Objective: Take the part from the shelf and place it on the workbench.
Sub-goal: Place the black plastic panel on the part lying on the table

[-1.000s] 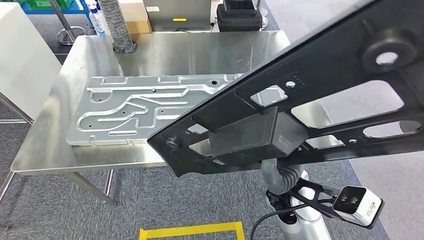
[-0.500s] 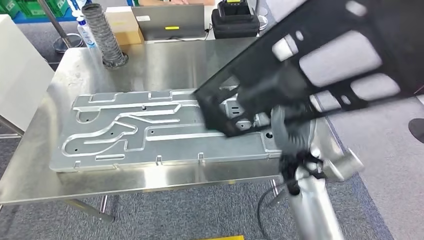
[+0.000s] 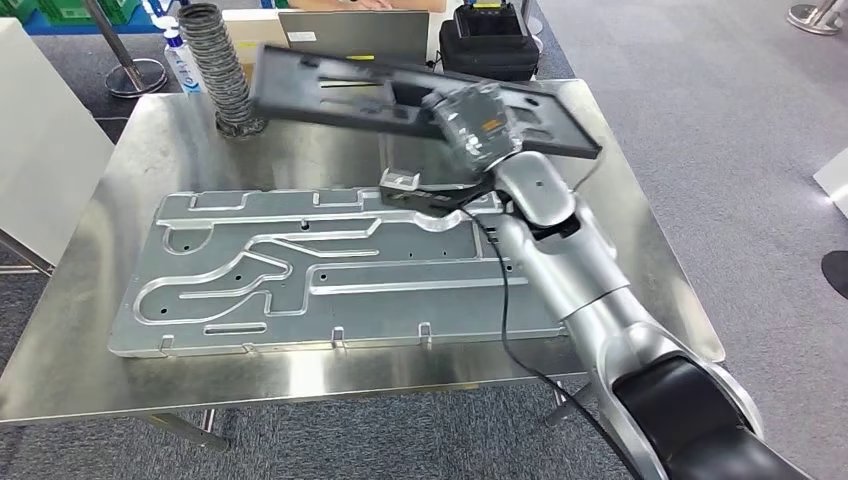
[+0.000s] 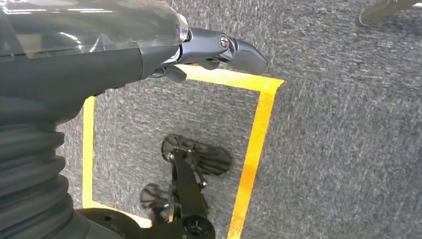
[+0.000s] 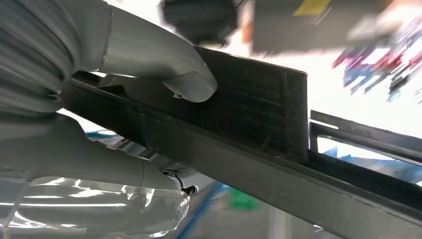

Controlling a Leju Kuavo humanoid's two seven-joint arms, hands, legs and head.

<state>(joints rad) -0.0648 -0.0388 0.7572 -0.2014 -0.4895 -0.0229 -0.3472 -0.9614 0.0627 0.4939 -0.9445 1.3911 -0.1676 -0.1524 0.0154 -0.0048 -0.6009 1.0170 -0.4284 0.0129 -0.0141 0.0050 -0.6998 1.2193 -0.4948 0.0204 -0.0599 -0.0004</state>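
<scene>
The part (image 3: 400, 95), a long black frame with cut-outs, hangs tilted over the far side of the worktop (image 3: 130, 370), above the far edge of the grey plate (image 3: 330, 270) lying there. The right hand (image 3: 470, 118) holds it near its middle; in the right wrist view the thumb (image 5: 164, 69) presses one face of a raised rib while the fingers (image 5: 114, 169) close under the other. It looks stiff and fairly light, probably moulded plastic, but long, so it will lever hard about a one-handed grip; the thick rib near mid-length seems the soundest hold. The left hand (image 4: 219, 47) hangs over the floor, holding nothing, fingers loosely curled. Half a second earlier the part swung blurred over the plate's right end, close to the camera; now it is further out and nearer level.
</scene>
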